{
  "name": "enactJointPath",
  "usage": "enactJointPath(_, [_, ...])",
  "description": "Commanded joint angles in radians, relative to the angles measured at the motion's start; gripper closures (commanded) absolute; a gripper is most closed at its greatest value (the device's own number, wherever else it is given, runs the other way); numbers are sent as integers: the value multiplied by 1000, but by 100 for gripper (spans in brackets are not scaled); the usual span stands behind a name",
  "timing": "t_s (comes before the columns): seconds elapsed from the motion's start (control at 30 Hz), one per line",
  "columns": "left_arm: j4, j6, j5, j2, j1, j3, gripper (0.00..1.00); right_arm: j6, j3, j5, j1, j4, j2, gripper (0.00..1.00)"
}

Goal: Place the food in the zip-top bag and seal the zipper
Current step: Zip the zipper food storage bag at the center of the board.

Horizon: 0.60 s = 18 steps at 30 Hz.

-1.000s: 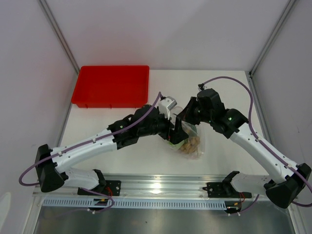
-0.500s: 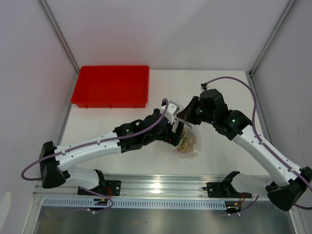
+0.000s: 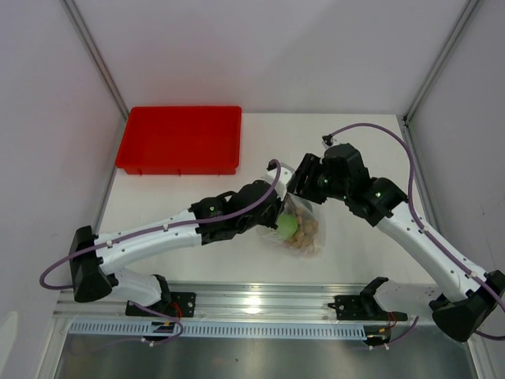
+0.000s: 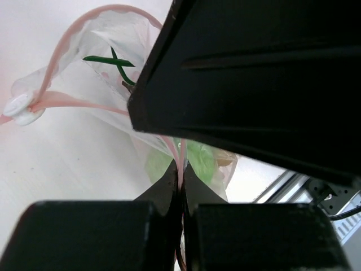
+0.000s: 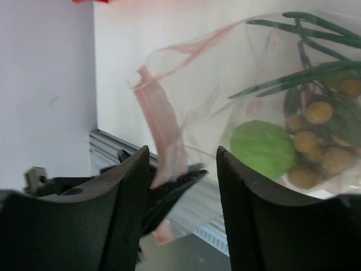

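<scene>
Left gripper [image 4: 180,172] clamped on zipper [image 4: 79,103] at zip-top bag [image 5: 214,73] mouth, likely pressing the seal; right gripper [image 5: 183,164] jaws apart beside that mouth; food [image 5: 262,149] inside.

Food [image 5: 262,148] in bag [image 5: 192,84], bag on table [image 3: 158,197], tray [image 3: 180,139] behind, leftward

From above, at 6 o'clock of the table [image 3: 260,142], we look down over all of it. Our left wrist camera sits at 11 o'clock of the zip-top bag [image 3: 304,229], hard against the zipper [image 4: 79,101]; our right, at 1 o'clock, nearly as close. All three share the bag.
</scene>
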Motion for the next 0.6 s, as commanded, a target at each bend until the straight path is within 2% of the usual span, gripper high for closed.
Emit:
enactJointPath(0.0, [31, 116, 4, -57, 6, 9, 99, -126, 56, -47, -46, -62, -11, 46])
enactJointPath(0.1, [105, 202, 134, -169, 35, -66, 99, -255, 84, -86, -91, -125, -26, 40])
enactJointPath(0.27, [102, 331, 399, -301, 91, -162, 100, -447, 88, -135, -181, -168, -71, 40])
enactJointPath(0.33, [87, 405, 458, -358, 108, -188, 99, -525, 78, -184, -209, -157, -78, 41])
enactJointPath(0.37, [76, 423, 511, -373, 115, -200, 100, -550, 72, -254, -233, -150, -88, 42])
enactJointPath(0.47, [22, 474, 553, -415, 150, -199, 100, -620, 58, -368, -275, -131, -118, 43])
enactJointPath(0.53, [-27, 494, 646, -427, 193, -194, 99, -648, 36, -454, -292, -72, -143, 41])
enactJointPath(0.57, [-41, 514, 741, -432, 222, -188, 99, -659, 1, -576, -303, -46, -163, 41])
